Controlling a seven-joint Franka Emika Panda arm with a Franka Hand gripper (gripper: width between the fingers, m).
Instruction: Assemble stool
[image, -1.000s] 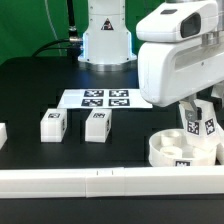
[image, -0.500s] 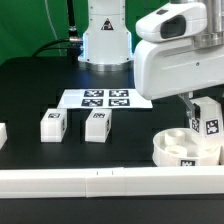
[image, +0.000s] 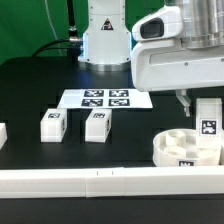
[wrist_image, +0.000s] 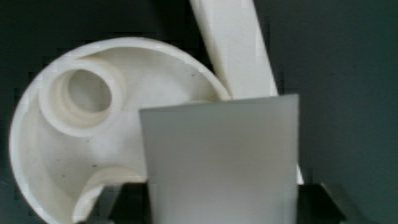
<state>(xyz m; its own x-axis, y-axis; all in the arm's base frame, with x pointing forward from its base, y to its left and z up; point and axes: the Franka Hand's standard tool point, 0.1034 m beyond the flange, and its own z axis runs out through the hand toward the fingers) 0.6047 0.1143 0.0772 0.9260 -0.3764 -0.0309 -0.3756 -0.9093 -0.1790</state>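
One leg block (image: 208, 118) was held upright in the tool (image: 203, 106), which was closed on its two sides. It was kept just above the round seat disc (image: 186, 148), which was laid on the desk (image: 30, 85) at the exterior view's right. Whether the two touched could not be told. Two more leg blocks (image: 52, 124) (image: 97, 125) were laid side by side, well apart from the seat. The marker board (image: 105, 98) was laid behind them, and a long white rail (image: 90, 180) was seen in front.

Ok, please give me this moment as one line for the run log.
fingers: shut on held leg block | held leg block: upright, over seat disc, contact unclear | spare leg blocks: two, on table
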